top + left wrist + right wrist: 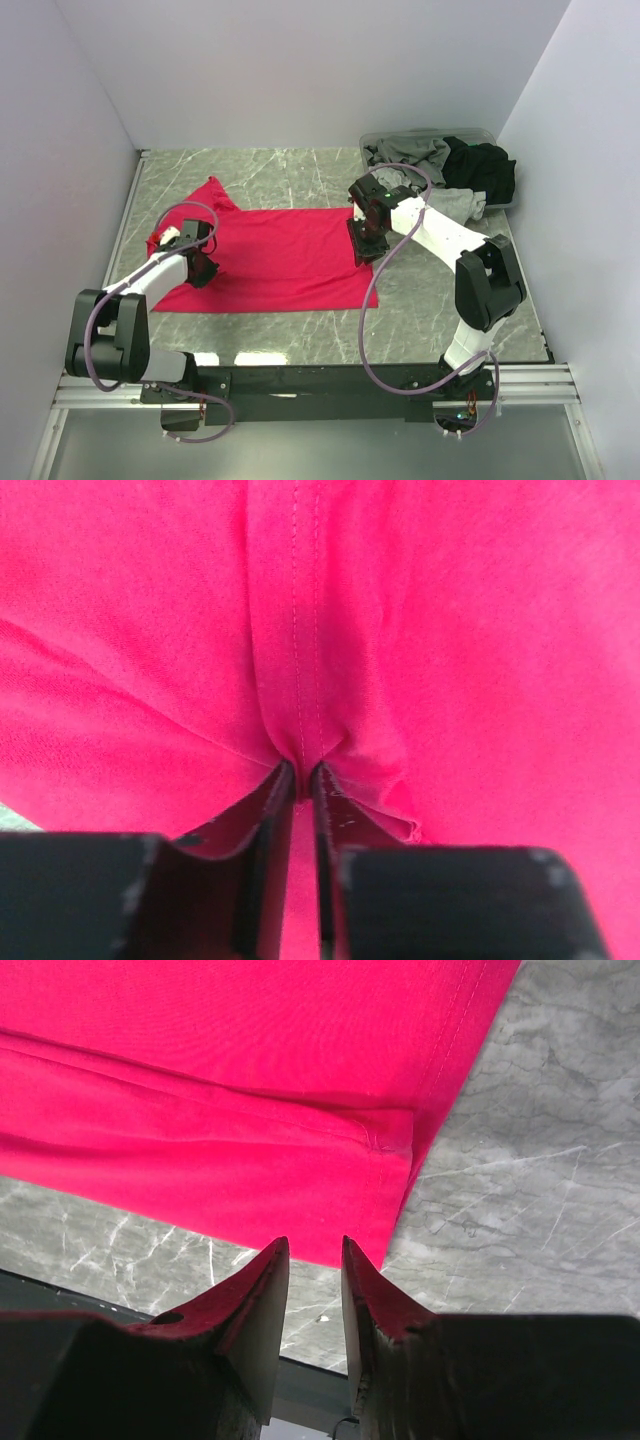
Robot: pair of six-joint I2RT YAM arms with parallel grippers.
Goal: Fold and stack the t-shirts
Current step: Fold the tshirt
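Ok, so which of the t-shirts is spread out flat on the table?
The pinkish-red t-shirt, lying open on the marble table. The grey t-shirt and black t-shirt are crumpled together at the tub, far right.

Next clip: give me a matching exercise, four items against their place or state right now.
Items
1. left gripper
2. right gripper
3. bright pinkish-red cloth t-shirt
4. grey plastic tub

Place or state
A. at the far right corner of the marble table
B. jaws apart, nothing between them, by the shirt's hem corner
C. shut on a seam fold of red cloth
D. spread flat on the table

Pairs: 1-C, 2-B, 3-D, 4-A
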